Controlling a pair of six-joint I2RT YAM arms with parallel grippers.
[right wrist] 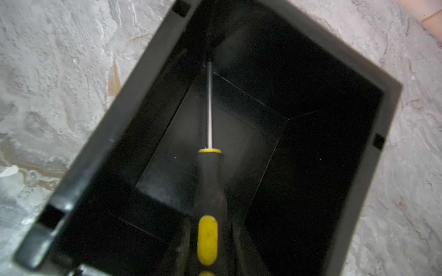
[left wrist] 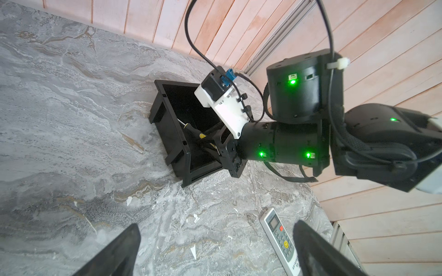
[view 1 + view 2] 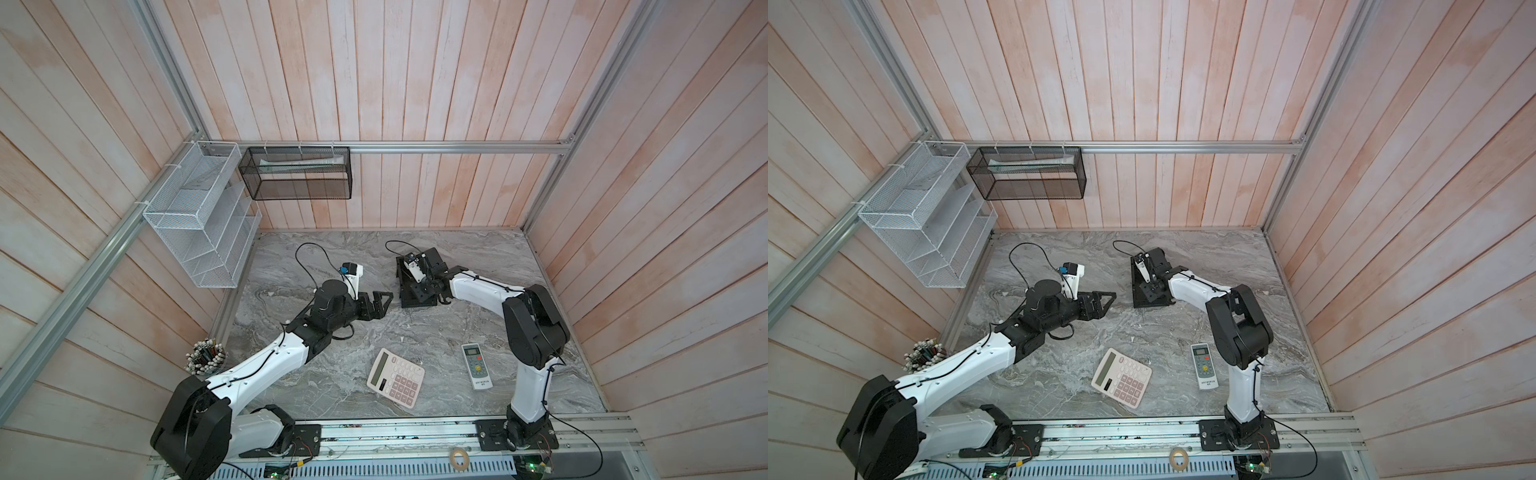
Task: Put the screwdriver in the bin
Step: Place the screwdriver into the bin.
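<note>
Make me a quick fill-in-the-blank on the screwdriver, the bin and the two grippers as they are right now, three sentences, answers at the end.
1. The right gripper is shut on the screwdriver, gripping its black-and-yellow ____.
2. The screwdriver's metal shaft points down into the ____-coloured bin.
3. The left gripper holds nothing, and its jaws are ____.

Missing words: handle; black; open.
</note>
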